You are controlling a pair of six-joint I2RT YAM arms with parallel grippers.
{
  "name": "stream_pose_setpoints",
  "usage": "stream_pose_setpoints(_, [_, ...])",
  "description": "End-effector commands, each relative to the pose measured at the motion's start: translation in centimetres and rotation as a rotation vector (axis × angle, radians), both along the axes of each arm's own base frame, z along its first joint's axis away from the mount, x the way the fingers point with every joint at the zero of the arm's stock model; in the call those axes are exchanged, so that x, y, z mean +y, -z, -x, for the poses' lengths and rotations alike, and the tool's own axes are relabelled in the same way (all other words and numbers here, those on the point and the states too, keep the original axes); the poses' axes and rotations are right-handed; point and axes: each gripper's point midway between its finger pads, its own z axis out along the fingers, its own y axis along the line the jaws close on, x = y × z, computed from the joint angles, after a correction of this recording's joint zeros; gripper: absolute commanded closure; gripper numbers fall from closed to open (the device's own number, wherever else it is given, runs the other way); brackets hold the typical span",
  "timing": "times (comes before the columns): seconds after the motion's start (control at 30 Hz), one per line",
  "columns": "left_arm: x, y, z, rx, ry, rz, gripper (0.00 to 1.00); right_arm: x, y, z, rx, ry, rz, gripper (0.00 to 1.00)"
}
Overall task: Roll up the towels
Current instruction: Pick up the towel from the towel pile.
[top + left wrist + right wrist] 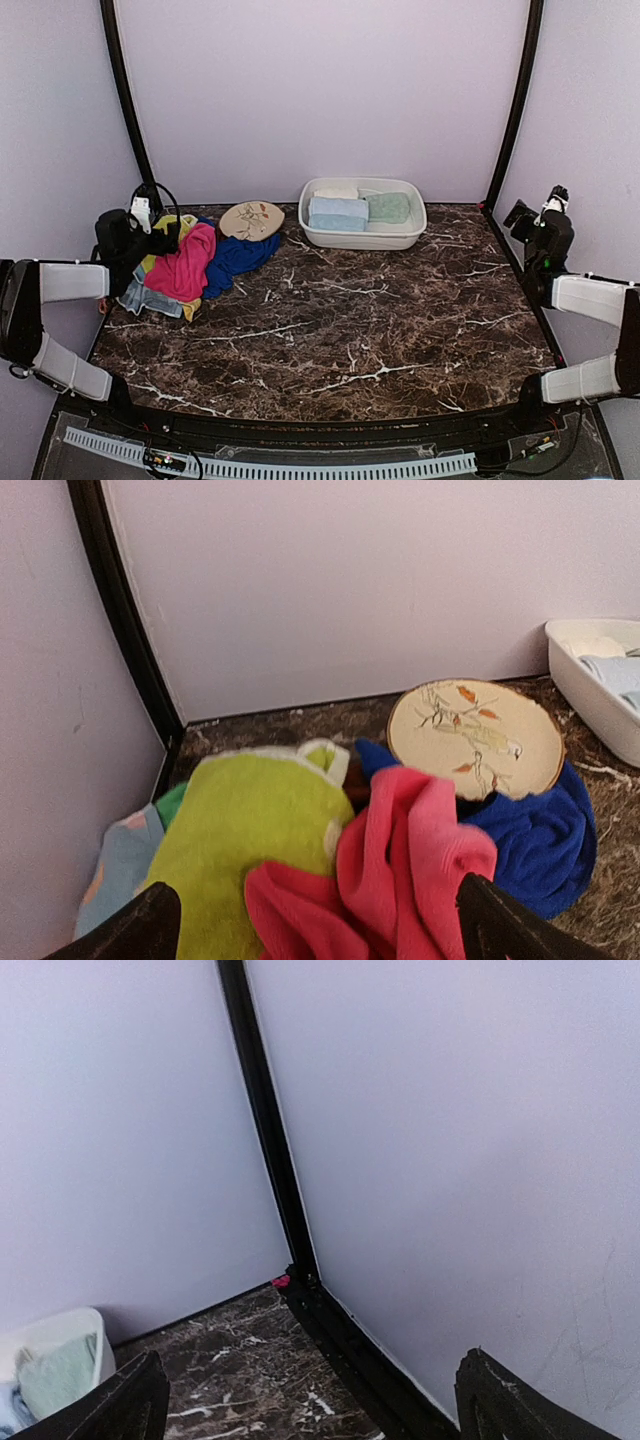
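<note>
Towels (190, 268) lie in a messy heap at the far left corner of the dark bench (350, 330). A pink towel (400, 860) is on top. A yellow-green towel (250, 820) is beside it, a dark blue towel (540, 840) is on the other side, and a pale blue towel (115, 870) pokes out at the edge. A flowery disc (475, 735) rests partly on the dark blue towel.

The left hand (318, 935) hangs just over the heap. Its two fingers are spread wide and hold nothing. The right hand (320, 1405) is well apart from the heap, up by the wall on the right. Its fingers are spread wide too, with nothing in them.

A white basin (410, 238) sits at the back of the bench. Inside it are a light blue bundle (337, 213), a mint bundle (388, 207) and a cream bundle (336, 190).
</note>
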Motion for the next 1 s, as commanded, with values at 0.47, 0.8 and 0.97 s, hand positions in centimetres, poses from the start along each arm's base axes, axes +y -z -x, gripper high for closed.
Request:
stream_pose_setpoints(0.47, [-4.7,-0.6,4.1,0.528,0.351,0.089,0.12,25.7,1.5,0.9,0.356,-0.655,-0.038,0.01])
stream_pose_setpoints(0.8, [-6.1,2.7,3.2,0.614,0.351,0.068,0.25,35.4,3.3,6.0,0.446,-0.832,0.058,0.23])
stream_pose_setpoints(0.97, [-6.6,4.2,2.8,0.653,0.337,0.067,0.34,37.0,3.8,7.1,0.463,-0.87,0.063,0.31])
